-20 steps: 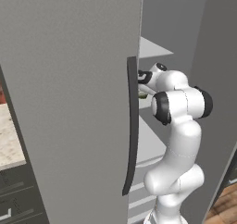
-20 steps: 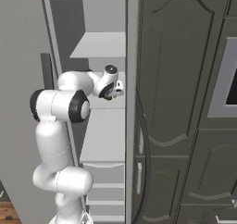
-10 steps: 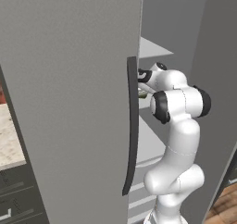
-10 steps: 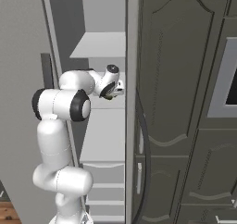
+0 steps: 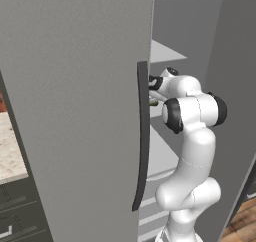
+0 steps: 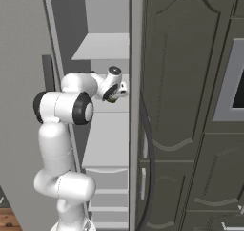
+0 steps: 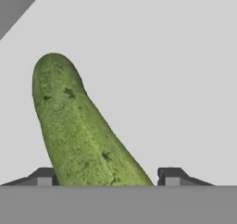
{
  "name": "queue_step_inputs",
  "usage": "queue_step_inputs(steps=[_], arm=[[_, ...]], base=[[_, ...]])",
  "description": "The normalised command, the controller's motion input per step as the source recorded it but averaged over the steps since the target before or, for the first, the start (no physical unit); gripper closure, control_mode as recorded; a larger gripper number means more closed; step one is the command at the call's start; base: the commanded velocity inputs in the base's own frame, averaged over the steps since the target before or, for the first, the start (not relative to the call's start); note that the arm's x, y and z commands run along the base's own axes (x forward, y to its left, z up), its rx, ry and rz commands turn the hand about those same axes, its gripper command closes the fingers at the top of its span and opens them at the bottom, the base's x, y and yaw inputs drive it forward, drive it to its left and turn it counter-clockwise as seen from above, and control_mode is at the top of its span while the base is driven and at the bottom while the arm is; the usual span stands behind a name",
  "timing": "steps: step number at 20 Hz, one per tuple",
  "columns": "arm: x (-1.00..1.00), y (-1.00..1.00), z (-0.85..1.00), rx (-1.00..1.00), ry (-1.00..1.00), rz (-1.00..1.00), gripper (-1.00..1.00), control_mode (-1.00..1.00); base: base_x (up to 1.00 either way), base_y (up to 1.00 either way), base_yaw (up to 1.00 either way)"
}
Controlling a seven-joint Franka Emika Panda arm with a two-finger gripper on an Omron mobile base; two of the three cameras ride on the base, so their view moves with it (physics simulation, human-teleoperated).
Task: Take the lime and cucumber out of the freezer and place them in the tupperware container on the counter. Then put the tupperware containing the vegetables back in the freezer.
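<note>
So the freezer (image 5: 75,86) has its big grey door swung wide, dark curved handle (image 5: 142,136) facing me, and the white arm (image 6: 62,130) is reaching up into the shelf space behind it. From the right side you can see the pale inner shelves (image 6: 107,46) with the wrist tucked in at about mid height. A sliver of the beige counter (image 5: 10,146) shows at the far left past the door.

Down at the hand, the gripper (image 7: 107,177) sits straddling the cucumber (image 7: 76,126), which lies on the pale shelf floor and runs away from the fingers at a slant. The left fingertip (image 7: 44,176) looks right up against it; the right one has a gap beside it. So the jaws are fairly wide and around the cucumber, but I can't say it's actually pinched yet, and it isn't lifted.

Progress-wise, I'd call this early. Cucumber is on the freezer shelf, not in any container. Lime's status I can't judge. Left to do: grip, carry to the tupperware, then put the tupperware in the freezer.
</note>
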Motion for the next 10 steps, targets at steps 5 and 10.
queue_step_inputs(steps=[5, 10], arm=[[0.0, 0.2, -0.25, -0.06, -0.01, 0.0, 1.0, -1.0], [-0.17, 0.23, -0.17, -0.04, -0.08, 0.0, 1.0, -1.0]], base=[[0.0, 0.0, 0.0], [0.0, 0.0, 0.0]])
